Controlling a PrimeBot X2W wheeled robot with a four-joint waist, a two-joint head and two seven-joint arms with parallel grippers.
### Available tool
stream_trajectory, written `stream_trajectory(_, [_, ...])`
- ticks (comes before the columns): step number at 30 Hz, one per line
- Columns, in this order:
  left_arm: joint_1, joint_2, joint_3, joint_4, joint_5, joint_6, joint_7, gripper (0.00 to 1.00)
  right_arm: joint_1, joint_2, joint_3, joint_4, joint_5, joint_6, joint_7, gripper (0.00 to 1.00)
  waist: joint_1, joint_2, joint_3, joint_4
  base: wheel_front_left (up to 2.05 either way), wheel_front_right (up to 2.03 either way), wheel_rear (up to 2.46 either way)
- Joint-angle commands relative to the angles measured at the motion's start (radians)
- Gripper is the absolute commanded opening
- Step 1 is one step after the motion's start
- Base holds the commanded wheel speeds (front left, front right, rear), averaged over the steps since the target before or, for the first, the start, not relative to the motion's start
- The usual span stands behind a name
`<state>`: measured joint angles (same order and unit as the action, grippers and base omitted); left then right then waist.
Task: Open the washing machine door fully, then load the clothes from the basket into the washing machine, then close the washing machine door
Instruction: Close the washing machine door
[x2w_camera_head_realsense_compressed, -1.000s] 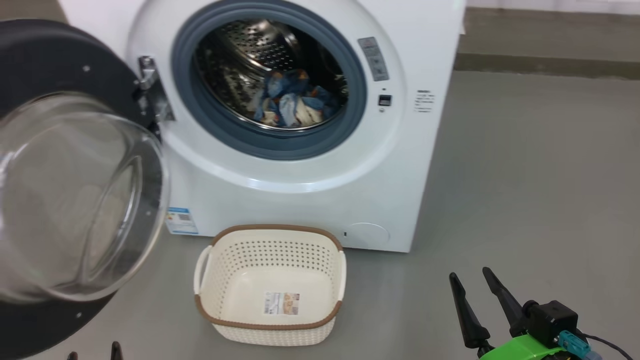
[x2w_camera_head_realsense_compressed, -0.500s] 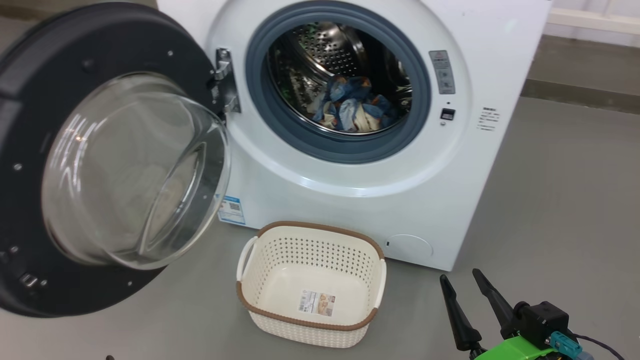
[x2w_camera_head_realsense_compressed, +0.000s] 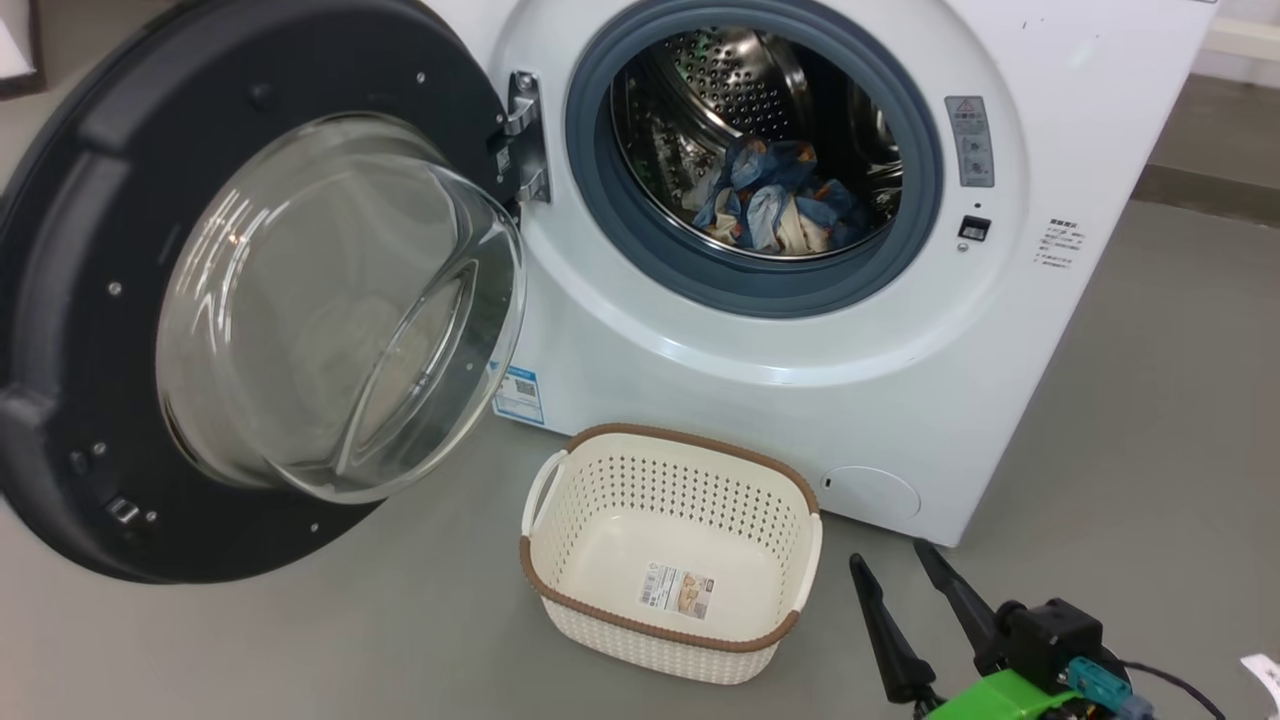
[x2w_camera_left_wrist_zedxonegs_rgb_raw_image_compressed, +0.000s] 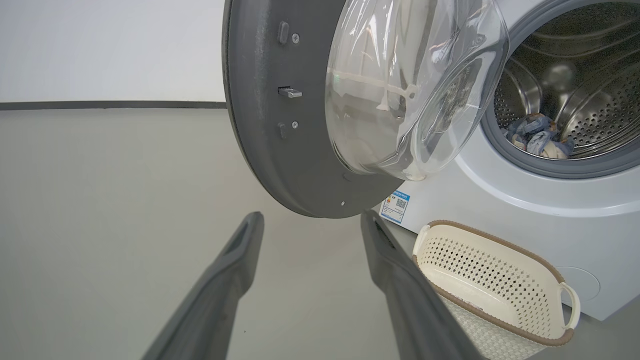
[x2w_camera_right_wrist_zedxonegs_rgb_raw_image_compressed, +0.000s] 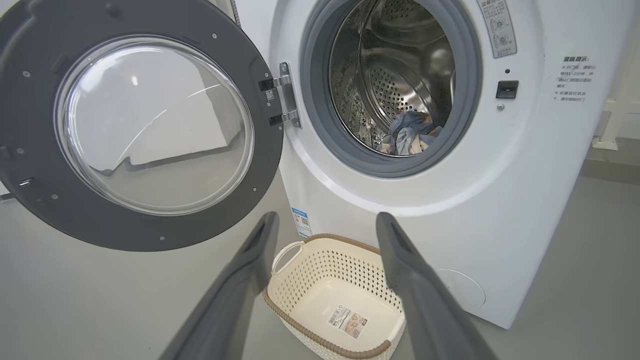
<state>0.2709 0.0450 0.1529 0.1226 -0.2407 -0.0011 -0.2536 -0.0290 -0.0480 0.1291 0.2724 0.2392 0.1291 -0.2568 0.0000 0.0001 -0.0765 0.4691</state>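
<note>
Lower right, head view: right gripper (x2w_camera_head_realsense_compressed: 888, 555) wide open, holds nothing. Bottom of left wrist view: left gripper (x2w_camera_left_wrist_zedxonegs_rgb_raw_image_compressed: 312, 215) same, wide open & empty. Centre: the basket (x2w_camera_head_realsense_compressed: 690, 490) on floor (x2w_camera_head_realsense_compressed: 300, 640), just before the washing machine (x2w_camera_head_realsense_compressed: 800, 400). Left: the washing machine door (x2w_camera_head_realsense_compressed: 60, 300) stands open. Upper centre: the clothes (x2w_camera_head_realsense_compressed: 770, 205) in drum (x2w_camera_head_realsense_compressed: 740, 80).

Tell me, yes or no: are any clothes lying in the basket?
No: the basket holds just a label sticker, and the clothes lie inside the washing machine.
</note>
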Motion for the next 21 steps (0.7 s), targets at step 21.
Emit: stream_trajectory(21, [0.004, 0.005, 0.032, -0.051, -0.047, 0.044, -0.008, 1.00, -0.107, -0.002, 0.057, 0.015, -0.017, 0.002, -0.005, 1.00, 0.0000, -0.0001, 0.036, 0.030, 0.00, 0.00, 0.00])
